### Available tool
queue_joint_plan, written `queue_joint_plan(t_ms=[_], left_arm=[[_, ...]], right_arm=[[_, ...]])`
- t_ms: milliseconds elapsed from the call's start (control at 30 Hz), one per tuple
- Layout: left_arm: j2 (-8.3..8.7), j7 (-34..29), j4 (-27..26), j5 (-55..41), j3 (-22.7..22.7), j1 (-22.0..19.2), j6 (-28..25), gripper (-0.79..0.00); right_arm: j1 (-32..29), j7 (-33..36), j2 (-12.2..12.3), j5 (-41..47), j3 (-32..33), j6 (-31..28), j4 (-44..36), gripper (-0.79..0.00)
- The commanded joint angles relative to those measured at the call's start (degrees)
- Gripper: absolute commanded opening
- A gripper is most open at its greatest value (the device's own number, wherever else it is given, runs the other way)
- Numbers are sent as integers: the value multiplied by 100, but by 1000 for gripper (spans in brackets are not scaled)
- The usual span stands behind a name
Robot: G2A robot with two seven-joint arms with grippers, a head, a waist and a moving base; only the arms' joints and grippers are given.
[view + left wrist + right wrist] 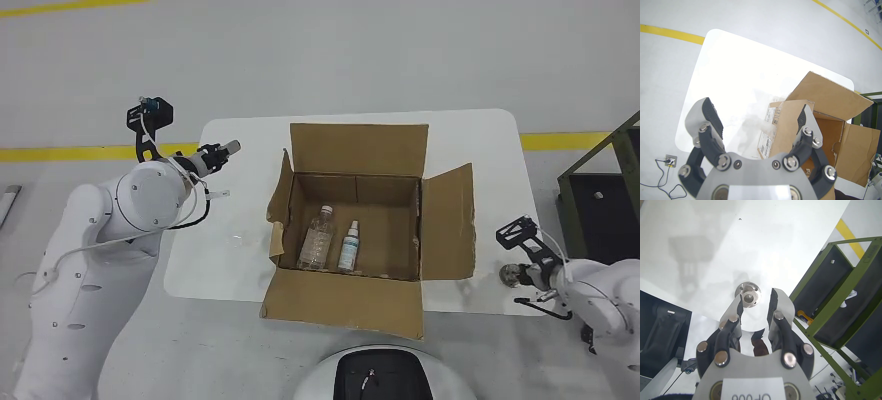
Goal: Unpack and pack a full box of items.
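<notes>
Bottle (316,238) and spray bottle (349,247) flat in box (350,300), long axes pointing away from robot, nearer left gripper (756,106): wide open, empty. Right gripper (756,293) half open, empty, at metal flange (748,296).

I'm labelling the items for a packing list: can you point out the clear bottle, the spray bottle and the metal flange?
clear bottle (316,244), top view, middle of its body.
spray bottle (348,252), top view, its labelled body.
metal flange (749,297), right wrist view, its central hub.
</notes>
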Motion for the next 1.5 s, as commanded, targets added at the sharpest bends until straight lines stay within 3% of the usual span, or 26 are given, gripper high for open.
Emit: queue_joint_plan(t_ms=[0,267,1100,1233,1400,1467], left_arm=[[0,0,0,0,0,0,0,0],[0,0,0,0,0,0,0,0],[0,0,0,0,0,0,0,0],[0,0,0,0,0,0,0,0],[0,0,0,0,0,0,0,0],[0,0,0,0,0,0,0,0]], right_arm=[[-3,33,11,7,-24,-28,75,-443],[-48,-134,28,-15,-178,64,323,-419],[203,-381,78,-49,-507,265,865,-468],[226,-391,89,-25,-531,274,908,-505],[244,-381,106,-10,-534,287,895,-785],[252,-379,113,-7,-517,314,849,-785]])
